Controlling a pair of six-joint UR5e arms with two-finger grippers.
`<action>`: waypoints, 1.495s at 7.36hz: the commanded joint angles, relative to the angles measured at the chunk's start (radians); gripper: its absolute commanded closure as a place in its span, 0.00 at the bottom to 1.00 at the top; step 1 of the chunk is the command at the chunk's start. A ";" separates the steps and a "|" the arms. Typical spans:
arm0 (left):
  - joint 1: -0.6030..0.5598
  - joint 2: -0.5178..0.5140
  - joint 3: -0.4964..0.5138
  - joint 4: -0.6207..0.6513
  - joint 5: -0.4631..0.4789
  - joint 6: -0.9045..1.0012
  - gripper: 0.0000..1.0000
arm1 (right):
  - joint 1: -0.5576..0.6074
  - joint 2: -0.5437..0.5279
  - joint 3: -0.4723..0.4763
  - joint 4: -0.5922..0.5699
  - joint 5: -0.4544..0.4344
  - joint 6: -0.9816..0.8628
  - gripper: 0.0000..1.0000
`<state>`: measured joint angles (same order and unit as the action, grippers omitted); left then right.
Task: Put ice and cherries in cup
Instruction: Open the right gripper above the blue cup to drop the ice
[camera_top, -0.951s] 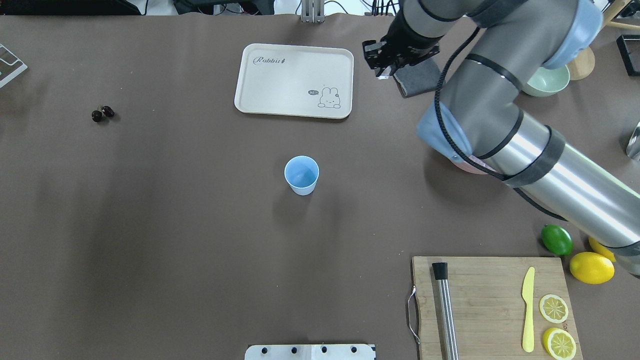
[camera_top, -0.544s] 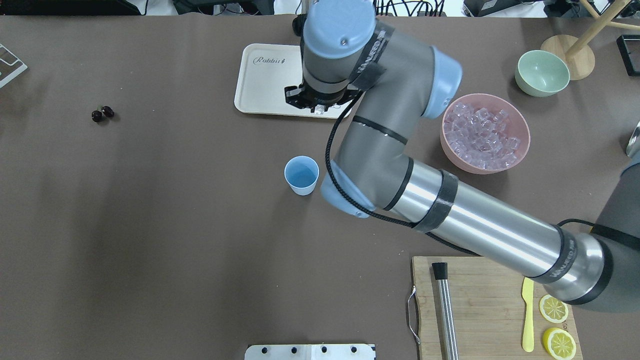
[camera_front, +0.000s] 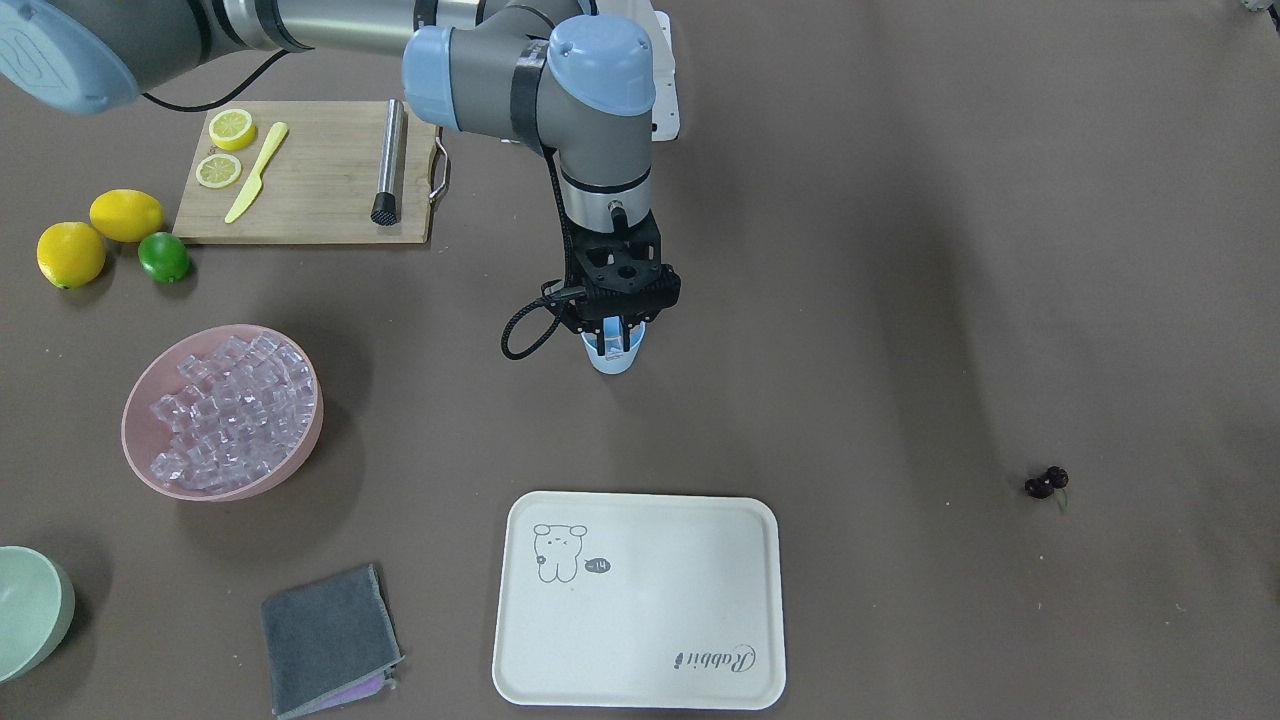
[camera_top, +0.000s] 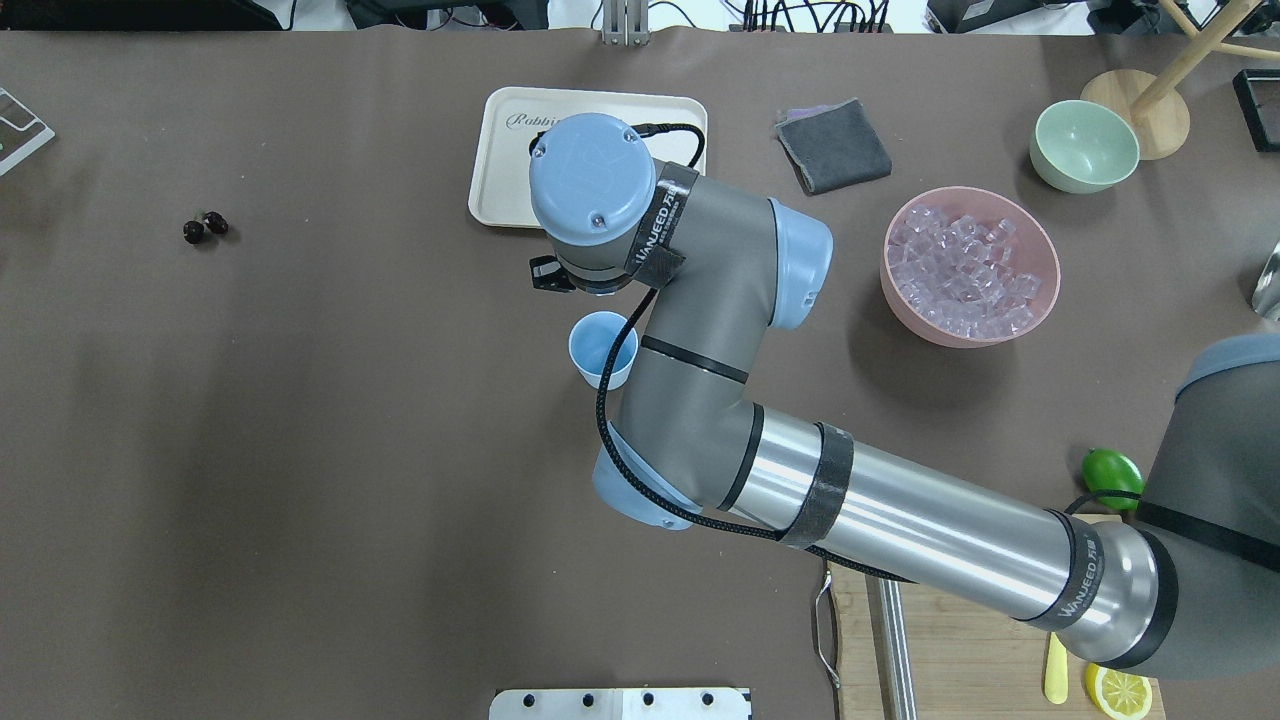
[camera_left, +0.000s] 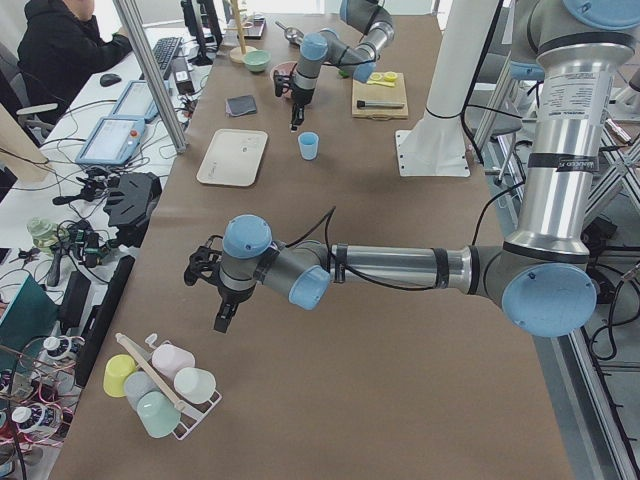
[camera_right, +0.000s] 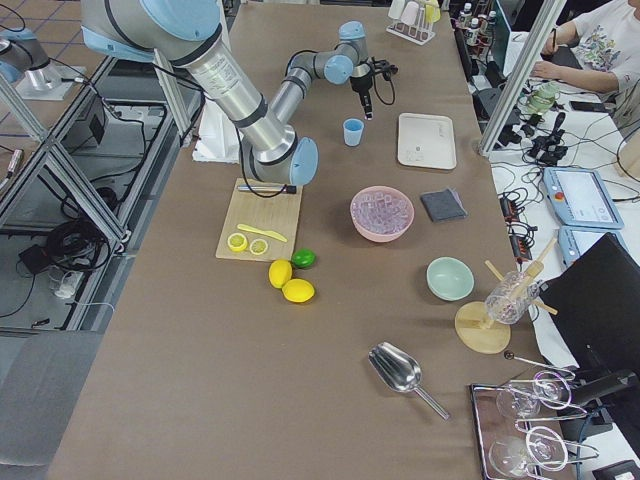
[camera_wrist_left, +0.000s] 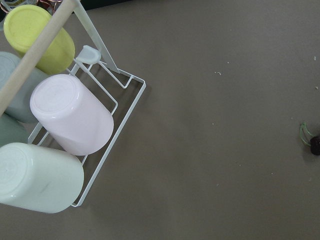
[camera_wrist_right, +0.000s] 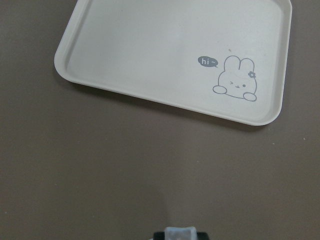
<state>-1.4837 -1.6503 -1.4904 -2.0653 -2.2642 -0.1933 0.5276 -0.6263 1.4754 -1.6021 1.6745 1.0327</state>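
The light-blue cup (camera_front: 612, 360) stands mid-table and also shows in the overhead view (camera_top: 600, 347). My right gripper (camera_front: 612, 338) hangs fingers down just over the cup's mouth. It is shut on a clear ice cube (camera_wrist_right: 180, 233), seen at the bottom of the right wrist view. More ice (camera_front: 235, 405) fills the pink bowl (camera_front: 132, 425). The cherries (camera_top: 205, 228) lie far off on the robot's left, also in the front view (camera_front: 1046, 483). My left gripper (camera_left: 222, 318) shows only in the exterior left view, so I cannot tell its state.
A cream rabbit tray (camera_top: 500, 150) lies beyond the cup, with a grey cloth (camera_top: 833, 145) and a pale green bowl (camera_top: 1085, 147) to the right. A cutting board (camera_front: 310, 170), lemons and a lime (camera_front: 163, 256) sit near the robot. A rack of cups (camera_wrist_left: 75, 125) lies below the left wrist.
My right arm has swung from beside the grey cloth, over the tray, and back toward the robot to stand over the cup. The cup and cherries have not moved.
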 joint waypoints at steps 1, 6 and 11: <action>0.000 0.006 0.004 0.001 0.000 0.000 0.02 | -0.015 -0.029 0.025 -0.002 -0.010 0.001 1.00; 0.000 0.006 -0.001 0.001 0.000 -0.001 0.02 | -0.055 -0.033 0.045 -0.005 -0.032 0.001 1.00; 0.000 -0.003 0.006 0.001 0.000 -0.001 0.02 | 0.056 -0.036 0.124 -0.025 0.020 -0.031 0.01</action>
<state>-1.4834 -1.6514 -1.4848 -2.0647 -2.2642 -0.1947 0.5086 -0.6557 1.5464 -1.6089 1.6535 1.0186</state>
